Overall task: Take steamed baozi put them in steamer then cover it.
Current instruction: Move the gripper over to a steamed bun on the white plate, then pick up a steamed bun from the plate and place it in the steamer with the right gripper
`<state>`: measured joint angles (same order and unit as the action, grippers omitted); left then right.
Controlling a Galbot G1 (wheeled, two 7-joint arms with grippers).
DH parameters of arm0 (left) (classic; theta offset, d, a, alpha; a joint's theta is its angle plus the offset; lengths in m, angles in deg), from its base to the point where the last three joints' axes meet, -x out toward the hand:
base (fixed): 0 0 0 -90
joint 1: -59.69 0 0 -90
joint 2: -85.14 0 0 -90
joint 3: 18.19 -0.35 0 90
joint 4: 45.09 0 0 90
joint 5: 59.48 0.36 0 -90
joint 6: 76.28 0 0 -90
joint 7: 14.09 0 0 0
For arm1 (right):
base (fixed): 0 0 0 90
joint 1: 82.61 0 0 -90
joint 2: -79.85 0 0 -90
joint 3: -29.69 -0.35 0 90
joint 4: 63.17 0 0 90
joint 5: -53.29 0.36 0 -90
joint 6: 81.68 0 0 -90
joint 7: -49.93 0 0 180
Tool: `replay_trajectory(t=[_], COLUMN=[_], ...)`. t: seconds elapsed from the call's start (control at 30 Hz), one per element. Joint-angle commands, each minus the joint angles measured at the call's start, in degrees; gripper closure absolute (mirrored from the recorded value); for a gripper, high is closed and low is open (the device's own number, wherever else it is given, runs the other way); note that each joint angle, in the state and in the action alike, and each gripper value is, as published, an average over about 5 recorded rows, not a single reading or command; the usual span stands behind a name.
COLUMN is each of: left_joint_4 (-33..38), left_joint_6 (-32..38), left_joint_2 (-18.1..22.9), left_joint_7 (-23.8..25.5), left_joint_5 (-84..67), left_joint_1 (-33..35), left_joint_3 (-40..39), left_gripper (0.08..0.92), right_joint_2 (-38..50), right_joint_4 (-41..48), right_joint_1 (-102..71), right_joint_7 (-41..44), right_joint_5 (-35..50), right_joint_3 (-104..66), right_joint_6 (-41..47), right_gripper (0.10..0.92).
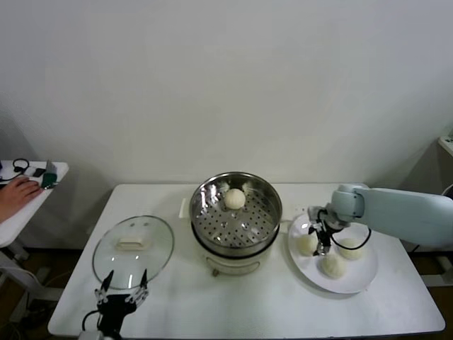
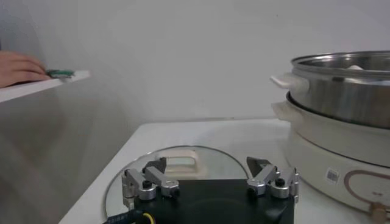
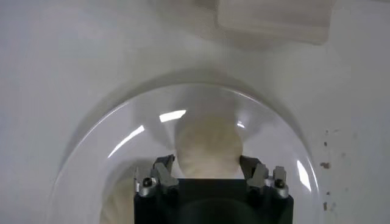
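The steel steamer (image 1: 202, 212) stands mid-table on its cream pot base and holds one baozi (image 1: 234, 198). Three more baozi lie on a white plate (image 1: 354, 287) to its right. My right gripper (image 1: 322, 237) is down over the plate, open, with its fingers on either side of the left baozi (image 1: 306, 244). In the right wrist view that baozi (image 3: 207, 143) sits between the fingertips of the right gripper (image 3: 207, 167). The glass cover (image 1: 133, 248) lies flat on the table to the left of the steamer. My left gripper (image 1: 124, 287) hangs open and empty just in front of it.
A side table (image 1: 49, 177) stands at the far left with a person's hand (image 1: 18, 191) resting on it. In the left wrist view, the cover (image 2: 183, 159) lies just ahead of the left gripper (image 2: 207, 164), and the steamer (image 2: 341, 79) rises beside it.
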<state>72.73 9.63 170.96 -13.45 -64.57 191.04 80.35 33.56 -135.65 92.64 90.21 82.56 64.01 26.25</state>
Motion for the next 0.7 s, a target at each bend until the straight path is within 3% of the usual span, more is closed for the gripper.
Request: replay_trajectory(t=[0.03, 0.33, 0.7], left_joint_4=[0.19, 0.68, 1.21], left_joint_6=[-0.01, -0.06, -0.13], left_joint_2=[0.11, 0.09, -0.65], left_joint_7=[0.00, 0.02, 0.05], left_joint_5=[0.03, 0.07, 0.45], left_joint_1=[-0.01, 0.17, 0.57], left_joint_3=[-0.04, -0.23, -0.74], left_gripper=[0.177, 0.177, 0.177], right_joint_2=[-0.15, 2.17, 0.73], right_joint_4=[0.38, -4.86, -14.62], right_joint_1=[0.68, 15.63, 50.26], right_joint_7=[0.05, 4.25, 15.22], right_joint_5=[-0.55, 3.17, 20.93], right_joint_3=[-0.47, 6.69, 22.57], right_joint_6=[-0.39, -3.11, -7.01], right_gripper=[0.336, 0.338, 0.338])
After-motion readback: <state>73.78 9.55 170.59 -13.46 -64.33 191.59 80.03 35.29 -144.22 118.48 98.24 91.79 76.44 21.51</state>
